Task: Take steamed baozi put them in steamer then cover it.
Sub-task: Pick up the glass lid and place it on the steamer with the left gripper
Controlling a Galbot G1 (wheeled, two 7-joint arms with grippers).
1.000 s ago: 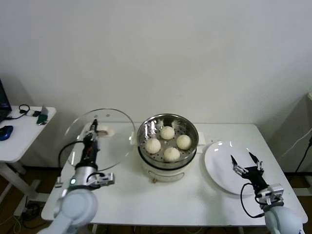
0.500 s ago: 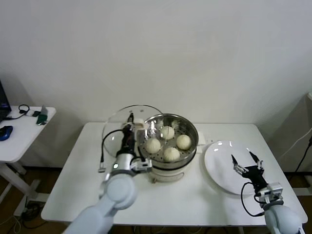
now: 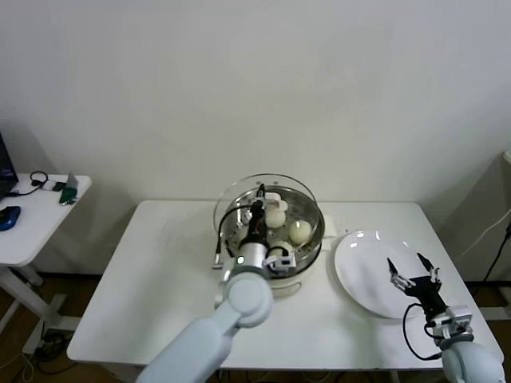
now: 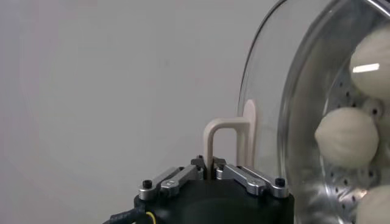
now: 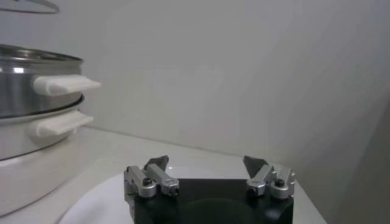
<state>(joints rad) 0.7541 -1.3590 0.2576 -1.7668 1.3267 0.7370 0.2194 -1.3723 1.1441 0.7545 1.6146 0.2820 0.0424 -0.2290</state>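
Observation:
My left gripper (image 3: 259, 195) is shut on the pale handle (image 4: 220, 137) of the cover (image 3: 238, 190), a clear glass lid with a metal rim. It holds the cover tilted just over the steamer (image 3: 310, 254), a shiny steel basket on a white pot base. Two steamed baozi (image 3: 275, 217) show inside the basket; my left arm hides the others. In the left wrist view the cover (image 4: 262, 85) is held clear of the steamer rim (image 4: 303, 128), with baozi (image 4: 346, 134) behind it. My right gripper (image 3: 413, 271) is open and empty above a white plate (image 3: 361, 259).
The white plate lies to the right of the steamer, near the table's right edge. The right wrist view shows the steamer's white side handles (image 5: 64, 84) and the plate (image 5: 100, 192). A small side table (image 3: 36, 219) with cables and devices stands at far left.
My left gripper has carried the cover rightwards from the table's left side to over the steamer. The right gripper has drifted slightly down and right over the plate.

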